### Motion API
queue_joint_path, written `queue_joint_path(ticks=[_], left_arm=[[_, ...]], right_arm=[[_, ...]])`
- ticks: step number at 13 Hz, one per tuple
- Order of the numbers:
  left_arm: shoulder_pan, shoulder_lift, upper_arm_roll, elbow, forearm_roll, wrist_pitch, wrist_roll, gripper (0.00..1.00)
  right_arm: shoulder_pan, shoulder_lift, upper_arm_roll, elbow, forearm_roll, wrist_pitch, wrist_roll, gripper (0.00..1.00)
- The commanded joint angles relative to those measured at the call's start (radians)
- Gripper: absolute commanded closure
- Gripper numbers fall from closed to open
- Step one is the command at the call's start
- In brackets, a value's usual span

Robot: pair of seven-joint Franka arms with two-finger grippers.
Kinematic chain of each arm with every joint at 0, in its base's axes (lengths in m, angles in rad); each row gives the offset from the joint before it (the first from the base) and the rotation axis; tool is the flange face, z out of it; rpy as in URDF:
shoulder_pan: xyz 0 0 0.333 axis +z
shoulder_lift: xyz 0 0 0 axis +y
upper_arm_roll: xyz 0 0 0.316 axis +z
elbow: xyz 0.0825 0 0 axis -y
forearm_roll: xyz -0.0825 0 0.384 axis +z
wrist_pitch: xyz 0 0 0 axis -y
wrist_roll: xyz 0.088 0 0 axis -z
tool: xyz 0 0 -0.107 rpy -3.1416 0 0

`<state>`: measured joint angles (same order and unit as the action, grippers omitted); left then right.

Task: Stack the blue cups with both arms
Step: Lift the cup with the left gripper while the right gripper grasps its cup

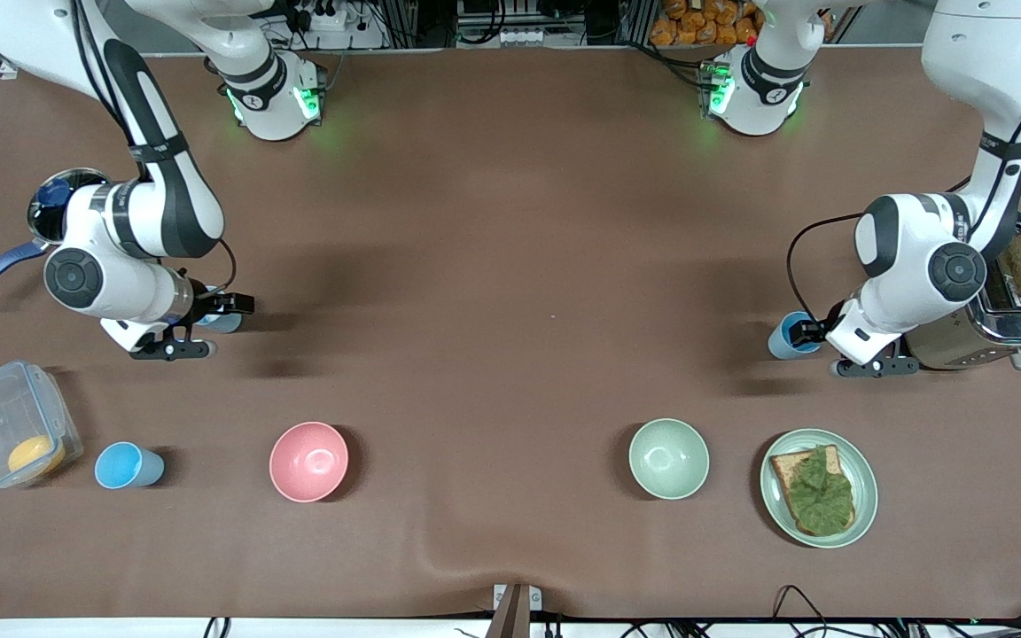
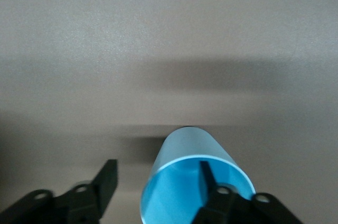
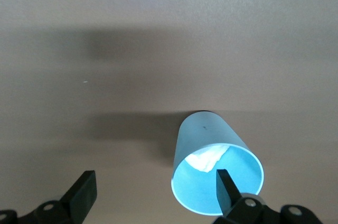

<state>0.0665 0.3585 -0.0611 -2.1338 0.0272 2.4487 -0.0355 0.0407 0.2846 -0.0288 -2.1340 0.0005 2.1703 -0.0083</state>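
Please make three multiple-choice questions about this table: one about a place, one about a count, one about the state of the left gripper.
1. Where does the blue cup that no gripper is near stand?
A. on the plate
B. between the clear box and the pink bowl
C. in the toaster

2. How many bowls are on the table?
A. one
B. two
C. four

3. The left gripper is
A. shut on a bowl
B. shut on the toast
C. open, one finger inside a cup

Answers:
1 B: the free blue cup stands between the clear box and the pink bowl.
2 B: pink bowl and green bowl.
3 C: the left gripper is spread, one finger inside the gripped-at cup.
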Motion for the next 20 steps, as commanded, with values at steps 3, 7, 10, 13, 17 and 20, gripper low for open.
queue_joint_path(ticks=[3,7,10,13,17,20], left_arm=[[0.006,-0.026,-0.023,0.009,-0.020,0.015,0.019,1.00],[0.002,-0.114,-0.057,0.040,-0.020,-0.002,0.011,1.00],[-0.001,-0.177,-0.098,0.119,-0.020,-0.084,0.008,1.00],[-0.016,-0.155,-0.115,0.364,-0.021,-0.372,-0.050,1.00],[-0.121,-0.138,-0.126,0.526,-0.023,-0.560,-0.233,1.00],[-0.178,-0.147,-0.128,0.535,-0.088,-0.571,-0.357,1.00]], right_arm=[[-0.016,0.039,0.001,-0.009,-0.014,0.023,0.005,0.61],[-0.001,0.047,0.001,0.018,-0.014,0.010,0.010,1.00],[-0.001,0.065,0.001,0.061,-0.014,-0.019,0.007,1.00],[0.039,0.073,0.004,0.159,-0.010,-0.154,0.027,1.00],[0.195,0.085,0.006,0.259,0.074,-0.225,0.258,1.00],[0.355,0.152,0.006,0.351,0.194,-0.221,0.511,1.00]])
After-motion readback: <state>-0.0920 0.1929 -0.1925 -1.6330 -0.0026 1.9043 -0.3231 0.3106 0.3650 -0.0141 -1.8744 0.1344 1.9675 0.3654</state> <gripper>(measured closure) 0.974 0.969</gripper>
